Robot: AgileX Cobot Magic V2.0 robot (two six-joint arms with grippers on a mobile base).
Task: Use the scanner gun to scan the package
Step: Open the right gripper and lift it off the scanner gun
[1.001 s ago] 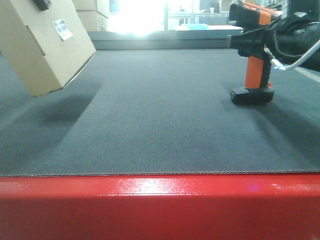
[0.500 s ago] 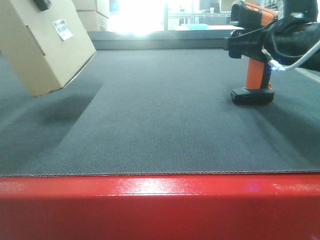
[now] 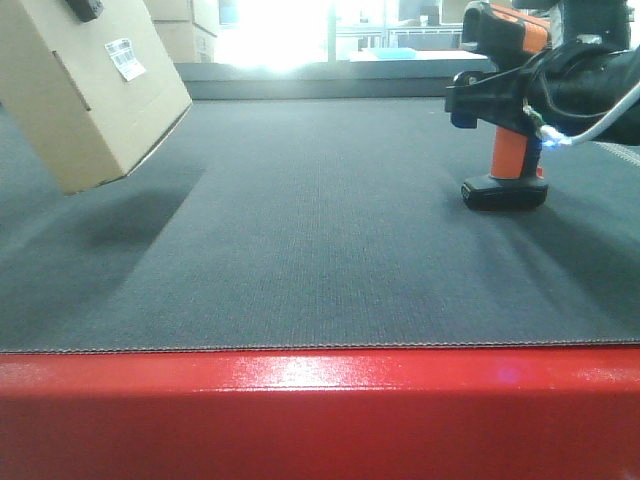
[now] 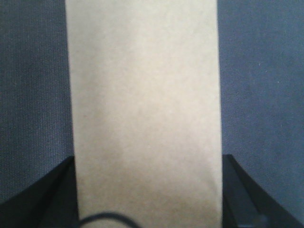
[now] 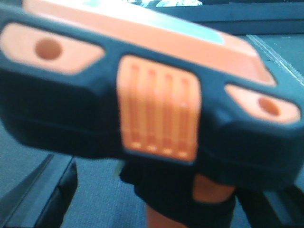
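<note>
The package is a tan cardboard box with a white barcode label. It hangs tilted above the mat at the far left. My left gripper is shut on it, with a black finger on each side of the box. Only a bit of that gripper shows in the front view. The orange-and-black scanner gun stands upright on its base at the right. My right gripper is open around its handle. In the right wrist view the scanner head fills the frame, with a gap between the left finger and the handle.
A dark grey mat covers the table, with a red front edge. More cardboard boxes and bright windows are behind the table. A white cable runs from the right arm.
My right gripper has moved left, further around the scanner's handle. The scanner's base has stayed on the mat. The box and left gripper have not moved.
</note>
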